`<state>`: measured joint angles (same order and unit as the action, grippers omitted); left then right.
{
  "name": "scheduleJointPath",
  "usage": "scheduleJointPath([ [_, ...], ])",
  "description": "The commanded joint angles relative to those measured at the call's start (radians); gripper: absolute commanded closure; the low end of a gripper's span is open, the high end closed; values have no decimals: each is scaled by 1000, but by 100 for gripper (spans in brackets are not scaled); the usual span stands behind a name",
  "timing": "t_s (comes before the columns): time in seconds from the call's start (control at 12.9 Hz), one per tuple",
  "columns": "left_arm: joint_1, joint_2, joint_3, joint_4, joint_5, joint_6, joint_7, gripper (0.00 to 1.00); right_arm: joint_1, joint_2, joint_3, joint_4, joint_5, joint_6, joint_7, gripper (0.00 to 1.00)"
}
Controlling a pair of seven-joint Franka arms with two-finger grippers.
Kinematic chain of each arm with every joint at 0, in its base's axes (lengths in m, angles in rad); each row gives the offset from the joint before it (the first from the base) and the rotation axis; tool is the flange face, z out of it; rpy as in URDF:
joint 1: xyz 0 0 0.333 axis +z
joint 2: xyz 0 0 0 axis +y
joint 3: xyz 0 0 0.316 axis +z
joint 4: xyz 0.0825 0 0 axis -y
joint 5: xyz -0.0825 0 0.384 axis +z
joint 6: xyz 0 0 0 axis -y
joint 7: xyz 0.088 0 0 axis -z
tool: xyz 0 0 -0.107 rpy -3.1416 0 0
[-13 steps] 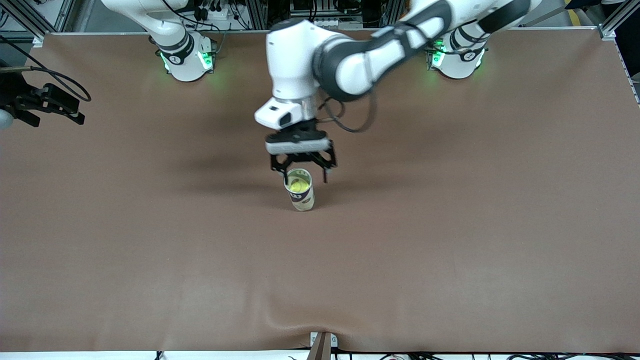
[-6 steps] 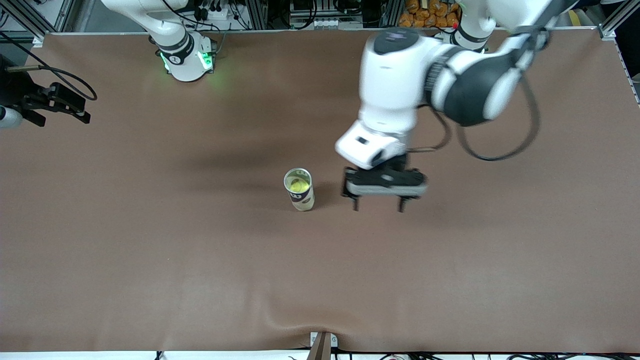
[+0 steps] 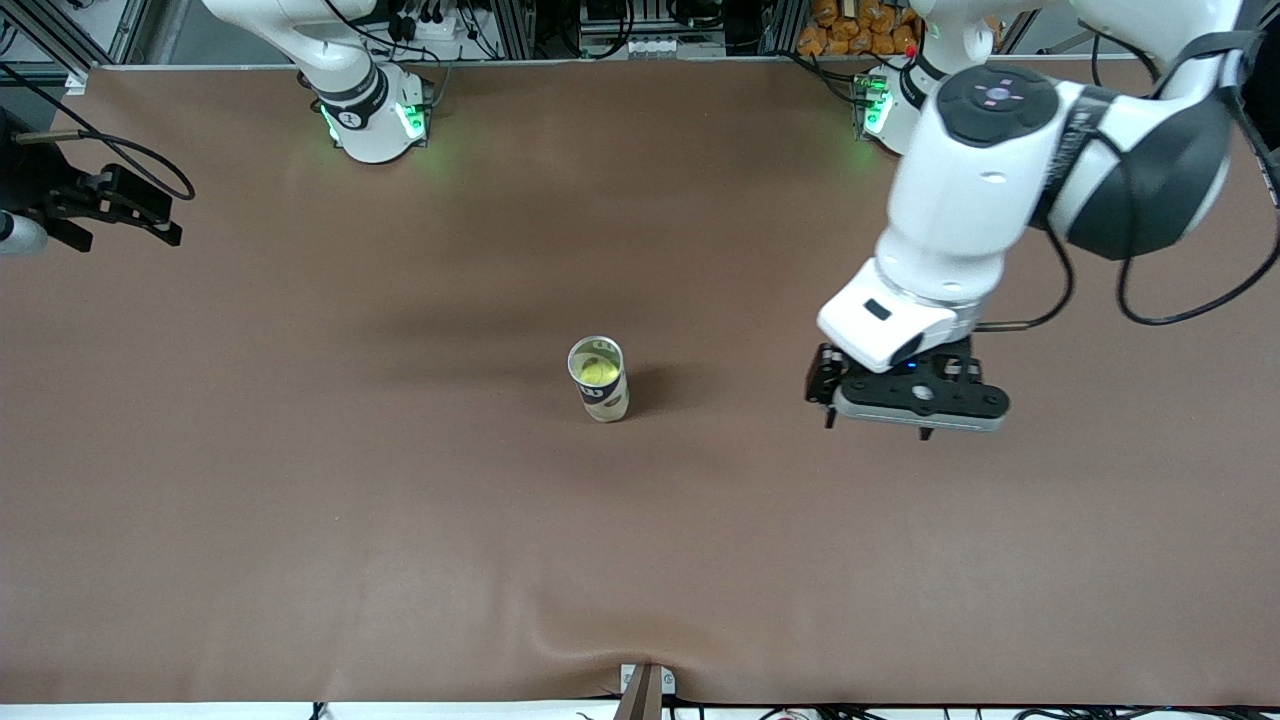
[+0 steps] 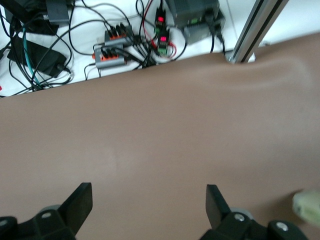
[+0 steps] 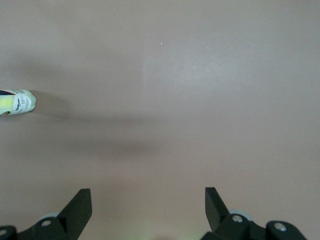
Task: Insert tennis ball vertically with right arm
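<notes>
Already the tennis ball (image 3: 598, 372) sat inside the upright can (image 3: 599, 380) mid-worktop (image 3: 300, 500), long axis vertical. My left gripper (image 3: 878, 422) hung wide and empty toward the left arm's end from the can; my right gripper (image 5: 145, 210), also wide, waited well apart.

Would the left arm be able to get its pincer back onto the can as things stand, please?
Probably yes. The left pincer hangs open over bare table toward its own end, and nothing stands between it and the upright can holding the tennis ball. The right pincer waits at the table's edge.
</notes>
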<state>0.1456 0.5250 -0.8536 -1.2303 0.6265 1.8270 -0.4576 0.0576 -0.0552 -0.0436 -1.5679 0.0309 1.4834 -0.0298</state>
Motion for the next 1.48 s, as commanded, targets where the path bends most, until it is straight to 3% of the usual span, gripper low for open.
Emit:
scheduleJointPath([
  [0.0,35,-72,54,-28,-88,-31,152,0,-28,-28,21,-23,1,-2,4,0],
  [0.47,-3,-203,381,-49,-353,-113,489,0,-36,-29,22,-21,1,-5,2,0],
  [0.78,-167,-264,713,-67,-502,-160,645,0,-36,-28,22,-17,3,-9,-2,0],
  [1.01,-172,-316,809,-130,-580,-164,657,0,-36,-29,22,-17,3,-12,-4,0],
  [1.24,-210,-361,889,-137,-613,-268,648,0,-38,-29,21,-14,3,-12,-9,0],
  [1.4,-227,-387,906,-133,-613,-314,636,0,-38,-29,21,-14,3,-9,-10,0],
])
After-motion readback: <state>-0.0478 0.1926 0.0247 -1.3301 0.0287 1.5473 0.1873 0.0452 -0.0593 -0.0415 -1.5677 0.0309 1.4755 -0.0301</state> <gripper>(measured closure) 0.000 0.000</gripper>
